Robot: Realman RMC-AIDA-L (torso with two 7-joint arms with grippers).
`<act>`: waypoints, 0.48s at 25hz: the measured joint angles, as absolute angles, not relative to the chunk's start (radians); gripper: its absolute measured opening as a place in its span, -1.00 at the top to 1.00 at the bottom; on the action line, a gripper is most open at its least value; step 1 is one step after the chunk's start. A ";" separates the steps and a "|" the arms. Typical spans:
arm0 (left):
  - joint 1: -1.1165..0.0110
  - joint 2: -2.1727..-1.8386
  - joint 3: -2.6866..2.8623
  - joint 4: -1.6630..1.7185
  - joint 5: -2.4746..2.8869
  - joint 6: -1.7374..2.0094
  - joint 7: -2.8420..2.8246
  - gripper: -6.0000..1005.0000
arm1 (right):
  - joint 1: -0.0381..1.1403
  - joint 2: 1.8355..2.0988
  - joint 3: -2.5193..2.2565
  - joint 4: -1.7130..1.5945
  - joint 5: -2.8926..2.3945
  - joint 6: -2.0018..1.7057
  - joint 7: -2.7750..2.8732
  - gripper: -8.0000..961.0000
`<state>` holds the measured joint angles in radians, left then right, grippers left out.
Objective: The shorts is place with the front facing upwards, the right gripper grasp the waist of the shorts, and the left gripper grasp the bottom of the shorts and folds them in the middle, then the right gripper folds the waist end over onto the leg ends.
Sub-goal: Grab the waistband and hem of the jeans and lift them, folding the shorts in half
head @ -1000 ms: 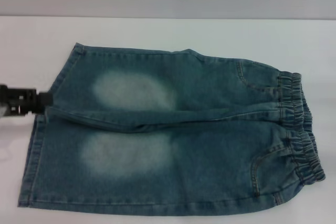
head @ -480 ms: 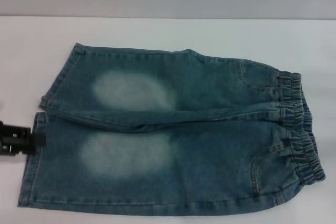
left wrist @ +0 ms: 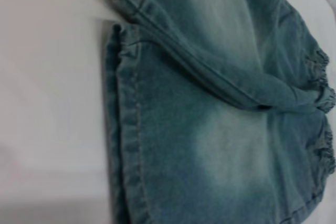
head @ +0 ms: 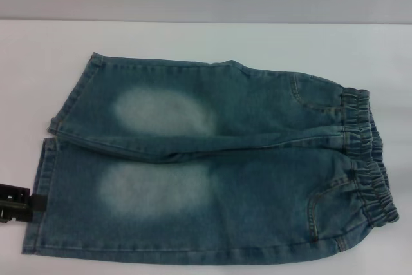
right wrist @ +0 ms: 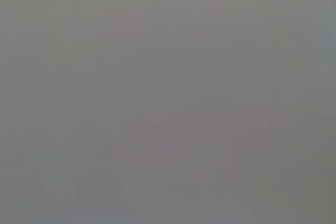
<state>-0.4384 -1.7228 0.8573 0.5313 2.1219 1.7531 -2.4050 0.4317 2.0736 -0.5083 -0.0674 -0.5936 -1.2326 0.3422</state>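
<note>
- The shorts (head: 206,165) lie flat, front up, on the white table (head: 206,40); waist (head: 367,159) toward my right, leg ends (head: 40,191) toward my left.
- I see the left gripper (head: 16,203) at the near leg hem's edge; I cannot tell its opening or whether it touches the hem.
- Right gripper: not visible.

Black, blocky left gripper (head: 18,201) with ridged edges
</note>
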 joint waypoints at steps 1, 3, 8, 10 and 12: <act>-0.438 -1.723 0.857 0.531 2.122 1.753 -2.405 -0.14 | 0.432 2.074 -0.508 -0.064 -0.594 -1.233 0.342 -0.18; -0.434 -1.730 0.851 0.532 2.144 1.737 -2.409 -0.14 | 0.435 2.074 -0.508 -0.057 -0.594 -1.233 0.342 -0.18; -0.439 -1.736 0.851 0.532 2.184 1.724 -2.413 -0.14 | 0.438 2.074 -0.508 -0.050 -0.594 -1.233 0.343 -0.18; -0.441 -1.736 0.854 0.532 2.185 1.724 -2.413 -0.14 | 0.439 2.074 -0.508 -0.050 -0.594 -1.233 0.343 -0.18; -0.441 -1.736 0.857 0.532 2.185 1.723 -2.413 -0.14 | 0.440 2.074 -0.508 -0.049 -0.594 -1.233 0.343 -0.18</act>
<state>-0.4411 -1.7364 0.8568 0.5324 2.1851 1.7227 -2.4128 0.4404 2.0739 -0.5077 -0.0491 -0.5939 -1.2328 0.3430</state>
